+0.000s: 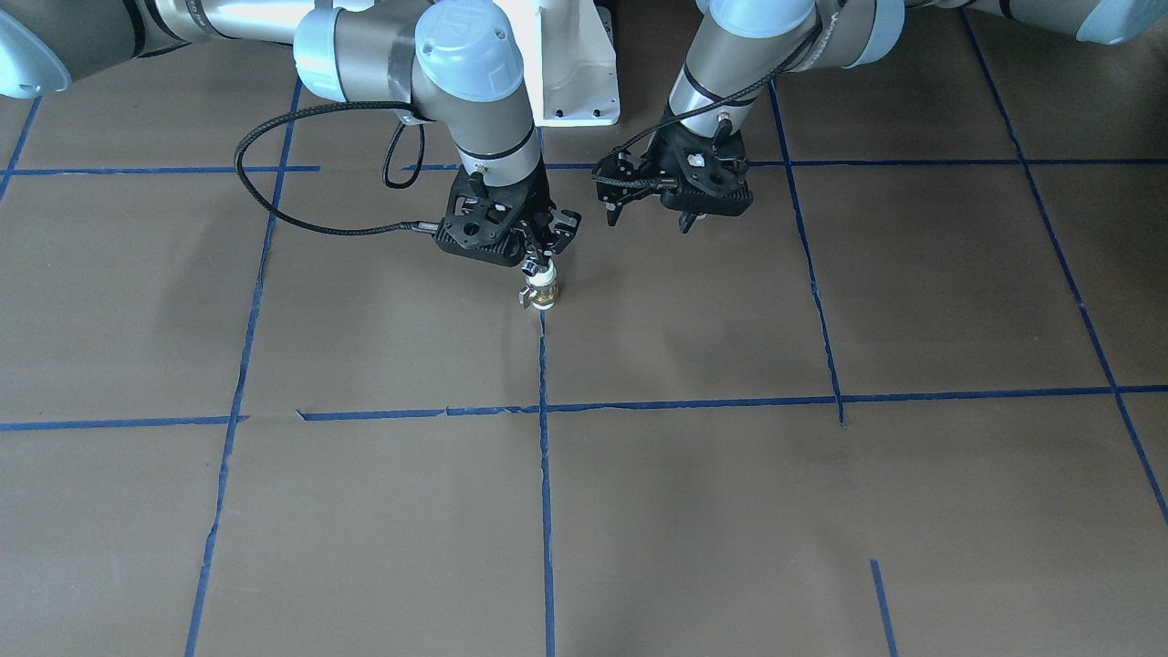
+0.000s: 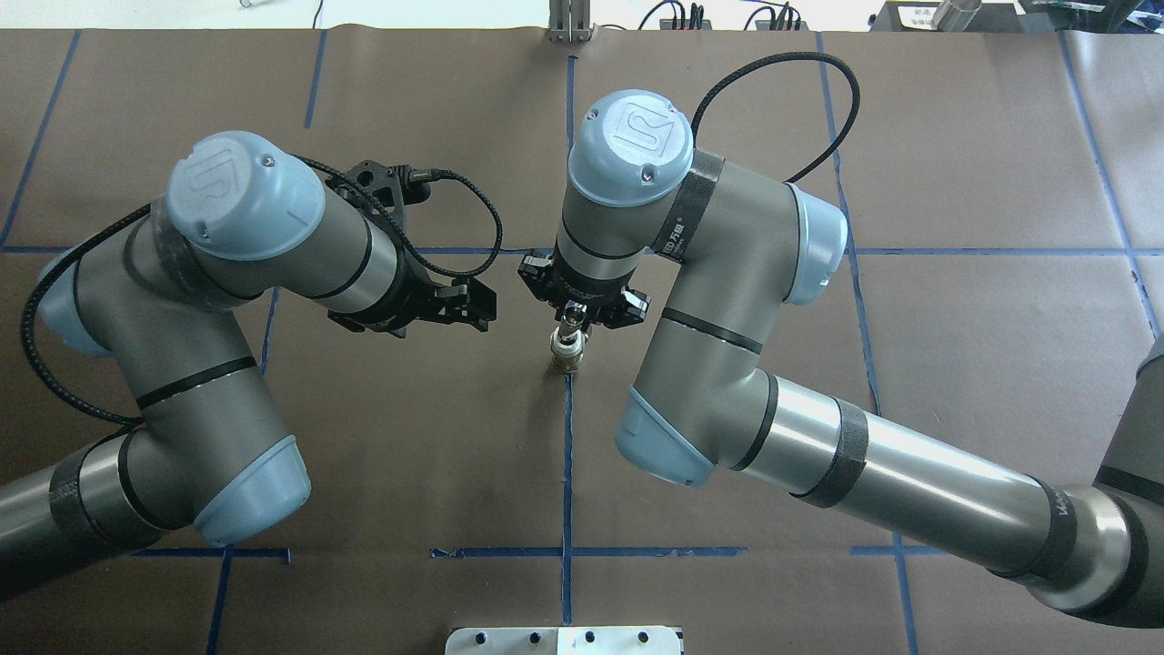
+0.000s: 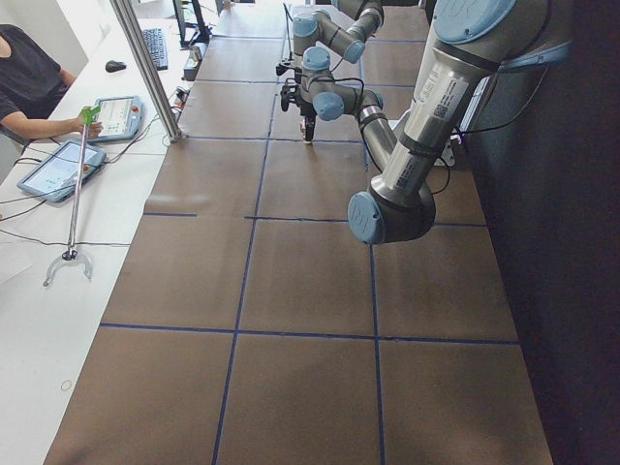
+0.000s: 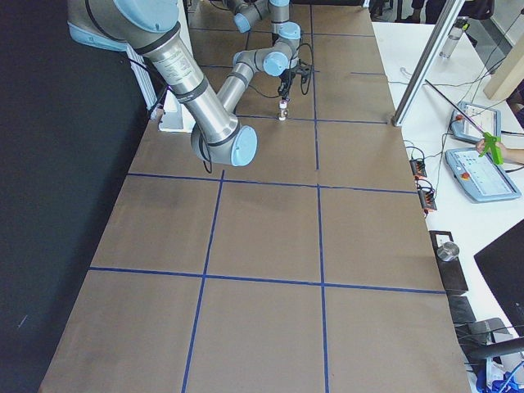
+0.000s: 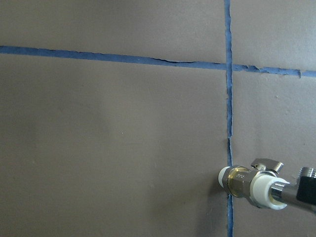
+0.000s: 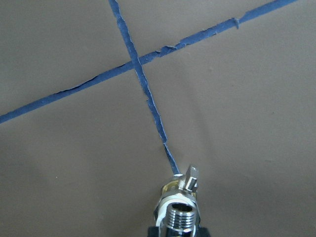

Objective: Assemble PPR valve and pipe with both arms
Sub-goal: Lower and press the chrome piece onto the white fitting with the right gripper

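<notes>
Item: PPR valve (image 5: 247, 181), with brass body, white collar and small side lever. It stands upright near mid-tabletop, directly over a blue tape line (image 1: 545, 456). Whether its lower end touches the surface or sits just above it cannot be told. Attached item: pipe (image 6: 181, 217), chrome, seated against the valve's white collar on the upper side, threaded open end facing up toward my right wrist camera. Holder: my right fingers (image 5: 308, 190), pointing down and clamped on the pipe, so the joined pair hangs below them. Second holder: my left fingers (image 2: 477, 305), pointing down, higher than the valve and near it but apart. They carry nothing, and they are wide open. Carriers: my right arm (image 2: 818, 455) drops vertically onto the joint, and my left arm (image 2: 227, 273) bends in from the other side. Support: tabletop (image 1: 730, 511), brown sheet divided into squares by blue tape. Background: white mounting base (image 1: 575, 82) between the two arms.
</notes>
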`<action>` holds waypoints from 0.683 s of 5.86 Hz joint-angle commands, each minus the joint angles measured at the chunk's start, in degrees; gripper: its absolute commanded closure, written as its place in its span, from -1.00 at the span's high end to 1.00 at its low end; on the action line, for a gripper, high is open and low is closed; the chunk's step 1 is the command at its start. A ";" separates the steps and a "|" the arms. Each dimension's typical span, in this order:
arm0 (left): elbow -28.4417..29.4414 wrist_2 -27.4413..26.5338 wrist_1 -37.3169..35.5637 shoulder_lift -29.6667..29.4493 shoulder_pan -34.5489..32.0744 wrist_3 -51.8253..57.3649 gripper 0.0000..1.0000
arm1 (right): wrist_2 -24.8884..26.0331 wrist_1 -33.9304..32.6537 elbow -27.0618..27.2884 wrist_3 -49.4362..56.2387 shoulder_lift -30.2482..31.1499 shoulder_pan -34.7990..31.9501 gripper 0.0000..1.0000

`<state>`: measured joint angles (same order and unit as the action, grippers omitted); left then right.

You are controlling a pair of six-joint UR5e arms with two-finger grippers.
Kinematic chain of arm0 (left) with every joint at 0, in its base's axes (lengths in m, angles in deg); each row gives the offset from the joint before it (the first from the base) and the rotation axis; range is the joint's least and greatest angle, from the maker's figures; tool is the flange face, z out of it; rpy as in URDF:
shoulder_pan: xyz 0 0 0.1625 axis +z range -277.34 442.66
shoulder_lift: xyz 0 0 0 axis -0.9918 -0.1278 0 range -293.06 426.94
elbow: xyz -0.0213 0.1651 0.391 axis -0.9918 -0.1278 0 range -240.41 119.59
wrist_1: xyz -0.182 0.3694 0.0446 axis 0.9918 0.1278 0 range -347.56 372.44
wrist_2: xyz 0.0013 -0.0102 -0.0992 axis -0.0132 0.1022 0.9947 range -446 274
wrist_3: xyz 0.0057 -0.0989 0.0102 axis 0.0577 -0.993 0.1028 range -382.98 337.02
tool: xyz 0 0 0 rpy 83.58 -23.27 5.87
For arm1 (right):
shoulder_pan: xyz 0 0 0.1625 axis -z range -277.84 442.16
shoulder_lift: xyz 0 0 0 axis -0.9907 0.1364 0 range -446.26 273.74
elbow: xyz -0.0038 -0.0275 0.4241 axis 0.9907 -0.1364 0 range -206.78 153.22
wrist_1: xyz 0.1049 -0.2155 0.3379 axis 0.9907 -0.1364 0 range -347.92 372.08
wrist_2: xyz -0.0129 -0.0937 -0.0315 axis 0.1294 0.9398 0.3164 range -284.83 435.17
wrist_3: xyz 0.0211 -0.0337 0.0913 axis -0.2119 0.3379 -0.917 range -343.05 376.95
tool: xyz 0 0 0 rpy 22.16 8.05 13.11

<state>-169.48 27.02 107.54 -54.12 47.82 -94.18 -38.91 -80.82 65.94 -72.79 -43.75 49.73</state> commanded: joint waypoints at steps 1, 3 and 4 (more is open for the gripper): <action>0.00 0.00 0.00 0.03 0.03 0.00 1.00 | 0.09 0.00 -0.18 0.00 0.03 0.61 0.01; 0.00 0.00 0.00 -0.06 0.03 0.00 1.00 | 0.09 0.00 -0.44 0.00 -0.06 0.79 0.22; 0.00 0.00 0.00 -0.06 0.03 0.00 1.00 | 0.09 0.00 -0.35 0.00 -0.15 0.71 0.39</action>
<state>-169.48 27.02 107.54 -54.15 47.85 -94.17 -38.82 -80.82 65.55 -72.79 -43.84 50.45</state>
